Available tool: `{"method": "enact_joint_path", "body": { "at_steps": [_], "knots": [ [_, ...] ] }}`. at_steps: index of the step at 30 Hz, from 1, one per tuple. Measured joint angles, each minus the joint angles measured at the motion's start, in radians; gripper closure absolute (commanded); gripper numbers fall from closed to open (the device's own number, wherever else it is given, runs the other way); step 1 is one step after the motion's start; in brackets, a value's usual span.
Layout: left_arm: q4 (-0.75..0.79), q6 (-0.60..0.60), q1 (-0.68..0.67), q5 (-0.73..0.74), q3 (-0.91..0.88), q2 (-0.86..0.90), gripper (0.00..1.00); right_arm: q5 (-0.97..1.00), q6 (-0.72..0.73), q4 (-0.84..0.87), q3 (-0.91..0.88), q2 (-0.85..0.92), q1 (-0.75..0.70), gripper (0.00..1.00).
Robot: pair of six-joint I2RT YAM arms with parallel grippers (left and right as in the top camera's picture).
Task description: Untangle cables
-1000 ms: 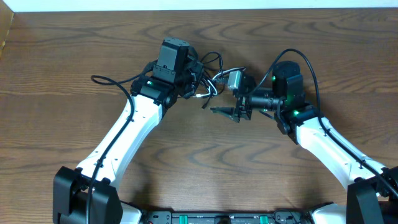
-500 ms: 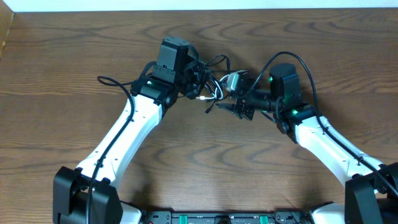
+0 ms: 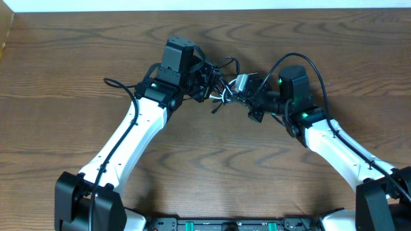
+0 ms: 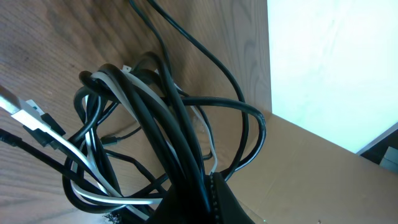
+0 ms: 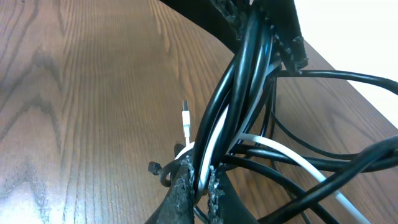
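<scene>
The cables (image 3: 221,86) form a tangled bundle of black and white cords held off the wooden table between my two grippers. My left gripper (image 3: 204,78) is shut on one end of the bundle. In the left wrist view the black and white cables (image 4: 168,118) run straight into its jaws (image 4: 199,190). My right gripper (image 3: 249,101) is shut on the other side. In the right wrist view its fingertips (image 5: 200,169) pinch a white strand and black strands of the cables (image 5: 239,81). A small white plug end (image 5: 185,118) hangs free above the table.
The wooden table (image 3: 205,167) reaches a white back edge (image 3: 205,5). The left arm's own thick black wire (image 3: 119,83) loops out to the left. The right arm's wire (image 3: 308,59) arches over its wrist. A cardboard edge (image 3: 5,32) stands at the far left.
My right gripper moved down and went from open to shut on the cables. The left gripper kept its grip and shifted only slightly.
</scene>
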Motion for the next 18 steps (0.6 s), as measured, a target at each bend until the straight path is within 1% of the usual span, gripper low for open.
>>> {"method": "enact_joint_path", "body": {
  "at_steps": [2,3,4,6,8,18],
  "knots": [
    [0.0,0.0,0.0,0.0,0.0,0.0,0.92,0.0,0.001,0.0,0.0,0.0,0.0,0.95],
    [0.0,0.0,0.0,0.0,0.0,0.0,0.92,0.0,0.0,0.0,0.0,0.0,0.0,0.89],
    [0.0,0.0,0.0,0.0,0.0,0.0,0.93,0.0,0.0,0.0,0.0,0.0,0.0,0.85],
    [0.001,0.0,0.0,0.002,0.0,0.0,0.93,-0.003,-0.003,0.001,0.0,0.0,0.0,0.83],
    [0.001,-0.001,-0.001,0.008,0.0,0.0,0.93,-0.005,-0.004,0.001,0.0,0.001,0.0,0.99],
    [0.001,-0.008,-0.005,0.008,0.0,0.0,0.92,0.003,0.0,0.0,0.0,0.002,0.0,0.99]
  ]
}}
